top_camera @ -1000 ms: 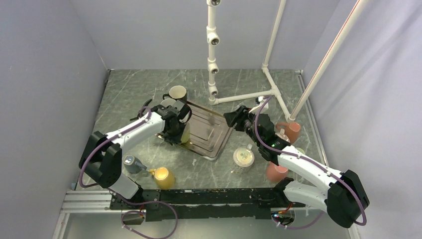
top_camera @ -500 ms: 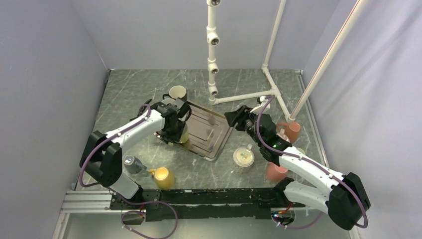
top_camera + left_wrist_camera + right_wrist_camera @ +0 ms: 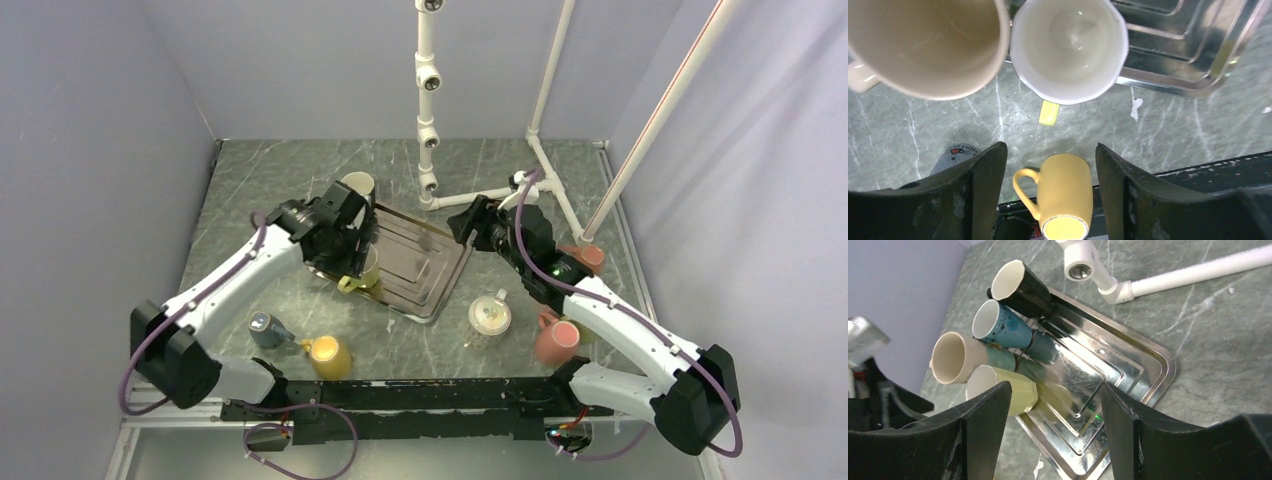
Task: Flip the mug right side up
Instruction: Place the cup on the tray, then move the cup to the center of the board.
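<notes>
A pale green mug [image 3: 1068, 45] stands mouth up at the near left corner of the steel tray [image 3: 425, 265], its handle pointing toward the table's near edge. The top view shows the same mug [image 3: 366, 270], and so does the right wrist view [image 3: 1008, 390]. My left gripper [image 3: 1048, 148] hangs open above it, touching nothing, and in the top view it [image 3: 347, 238] sits over the tray's left edge. My right gripper [image 3: 1055, 387] is open and empty, and the top view puts it [image 3: 462, 226] by the tray's far right corner.
Beige [image 3: 960, 357], blue [image 3: 1000, 325] and black [image 3: 1023, 287] mugs line the tray's left edge. A yellow mug [image 3: 328, 355] and a grey mug [image 3: 265, 328] sit near the front. A white cup [image 3: 490, 313], pink mugs [image 3: 555, 343] and a white pipe stand [image 3: 430, 100] are on the right.
My left gripper opened, let go of the pale green mug and lifted back from it. My right gripper opened wider and rose slightly.
</notes>
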`<state>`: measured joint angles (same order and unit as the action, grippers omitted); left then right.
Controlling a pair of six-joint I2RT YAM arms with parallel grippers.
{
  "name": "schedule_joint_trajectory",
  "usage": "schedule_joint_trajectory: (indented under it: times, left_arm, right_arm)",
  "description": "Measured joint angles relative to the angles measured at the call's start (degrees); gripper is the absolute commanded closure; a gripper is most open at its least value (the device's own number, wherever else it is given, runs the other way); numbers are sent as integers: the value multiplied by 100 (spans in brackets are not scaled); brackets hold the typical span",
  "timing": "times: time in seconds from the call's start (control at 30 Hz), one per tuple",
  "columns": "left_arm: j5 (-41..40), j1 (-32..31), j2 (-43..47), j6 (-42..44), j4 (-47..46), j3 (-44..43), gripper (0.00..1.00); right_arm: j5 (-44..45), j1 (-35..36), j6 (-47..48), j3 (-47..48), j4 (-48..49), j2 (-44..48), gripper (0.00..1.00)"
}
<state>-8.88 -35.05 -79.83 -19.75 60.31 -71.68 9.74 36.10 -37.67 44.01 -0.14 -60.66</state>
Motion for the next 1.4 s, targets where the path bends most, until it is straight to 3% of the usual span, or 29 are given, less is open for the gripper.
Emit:
schedule_joint_trajectory:
  times: [0.23, 0.4, 0.6, 0.87, 1.17, 1.4]
  left_arm:
    - [-232, 0, 1047, -116, 24, -63, 10]
    - [-1172, 4, 1530, -428, 190, -68, 6]
    - [-2389, 15, 1829, -765, 302, -219, 6]
    - [-3154, 15, 2426, -848, 68, -431, 6]
    - [-3075, 15, 2448, -901, 15, -431, 6]
    - [-2885, 20, 2323, -997, 13, -426, 6]
  right_arm:
    - [-1241, -22, 754, 498, -334, -258, 33]
    - [-2308, 660, 1377, 496, 11, -505, 20]
    - [-2168, 2649, 2334, 953, 31, -1362, 17]
    - [-1187, 4054, 3134, 1993, -269, -2898, 16]
    - [-898, 4374, 3582, 3027, -634, -4098, 17]
    - [-815, 4461, 3788, 3235, -732, -4533, 26]
